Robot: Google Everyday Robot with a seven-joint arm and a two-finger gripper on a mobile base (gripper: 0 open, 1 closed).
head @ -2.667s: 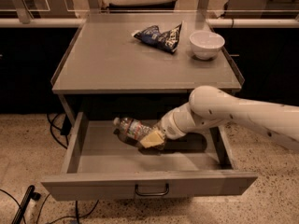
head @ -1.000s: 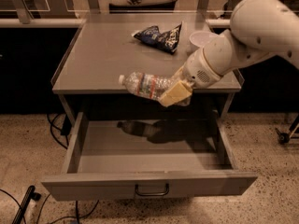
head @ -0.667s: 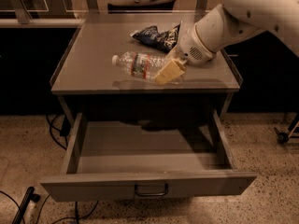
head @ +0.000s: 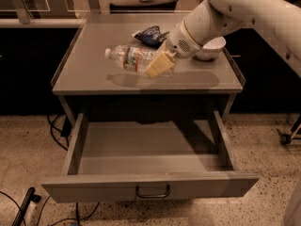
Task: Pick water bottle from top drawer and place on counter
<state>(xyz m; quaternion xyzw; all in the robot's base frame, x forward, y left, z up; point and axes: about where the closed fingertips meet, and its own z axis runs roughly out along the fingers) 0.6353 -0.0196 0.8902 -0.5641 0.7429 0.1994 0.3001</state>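
Your water bottle (head: 131, 58) hangs on its side above the counter (head: 89, 46), cap toward 9 o'clock, with the gripper (head: 159, 65) pinching its base end. If you let go from this height, the round, slick clear plastic could roll off the front edge into the open top drawer (head: 150, 185). From the gripper, a crinkly dark snack bag (head: 149, 34) lies at 12 o'clock and a smooth white bowl (head: 212, 47) at 2 o'clock.
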